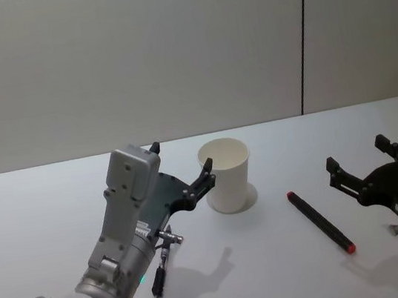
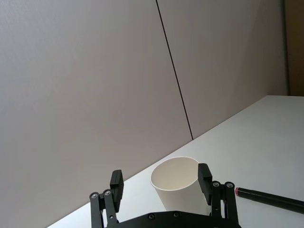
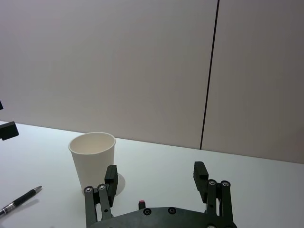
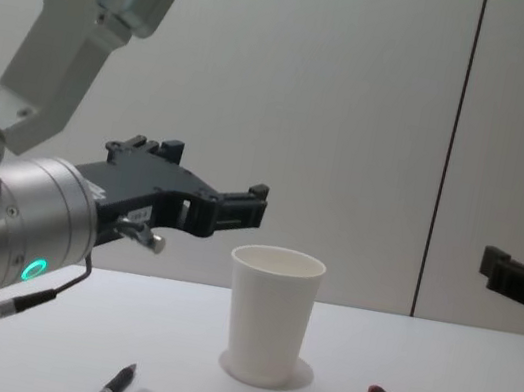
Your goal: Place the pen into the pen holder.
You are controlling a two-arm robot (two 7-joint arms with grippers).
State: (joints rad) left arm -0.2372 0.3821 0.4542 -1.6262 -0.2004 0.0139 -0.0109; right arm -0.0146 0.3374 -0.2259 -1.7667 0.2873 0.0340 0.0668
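On the white bench (image 1: pixel 48 194), near its middle, a plain white tapered paper cup (image 1: pixel 227 175) stands upright with its mouth open. To the right of the cup and apart from it, a black pen with red ends (image 1: pixel 320 222) lies flat on the bench. To the left front of the cup, under the left arm, a slim black and silver pen (image 1: pixel 158 275) also lies flat. The left end effector (image 1: pixel 181 157) hovers just beside the cup, on its left. In the chest view it is a little higher than the rim and does not touch it. Its fingers are spread and hold nothing. The right end effector (image 1: pixel 357 153) hangs over the bench to the right of the black and red pen, with its fingers also spread and empty.
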